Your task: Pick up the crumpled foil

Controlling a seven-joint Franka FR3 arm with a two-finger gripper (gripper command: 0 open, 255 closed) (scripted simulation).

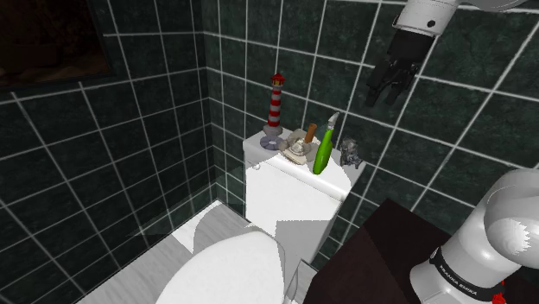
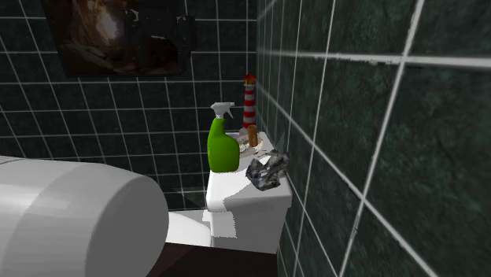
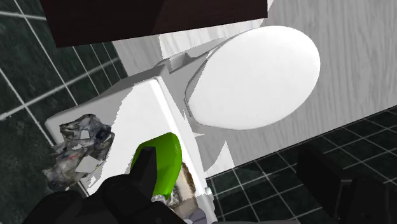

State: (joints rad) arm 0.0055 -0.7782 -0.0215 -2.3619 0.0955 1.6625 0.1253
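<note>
Shoulder view: a white toilet tank [image 1: 289, 194] stands against dark green tiles. Along its lid stand a red-and-white striped lighthouse figure [image 1: 275, 105], a brown-handled item on a pale dish [image 1: 298, 148] and a green spray bottle [image 1: 326, 147]. At the end toward this view's right lies the crumpled foil [image 1: 349, 154], grey and just beside the bottle. The pincer [image 1: 381, 101] hangs in the air above and to the right of the foil, well apart from it. On a black band round the arm's base [image 1: 471, 259], small white lettering reads FRANKA EMIKA.

Second exterior view: this one looks along the tank from the foil's end. The crumpled foil [image 2: 267, 169] lies nearest on the lid, close to the tiled wall. The green spray bottle [image 2: 223, 145] stands just behind it, and the lighthouse figure [image 2: 249, 98] farthest. A dark framed picture [image 2: 118, 35] hangs on the far wall.

Wrist view: the pincer [image 3: 229, 156] has its two black fingers [image 3: 146, 175] wide apart, clasping nothing — it is open. The crumpled foil [image 3: 79, 149] rests on the tank lid outside the fingers, near the green spray bottle [image 3: 164, 156]. One finger partly covers the bottle. A white toilet seat lid [image 3: 254, 76] lies beyond.
</note>
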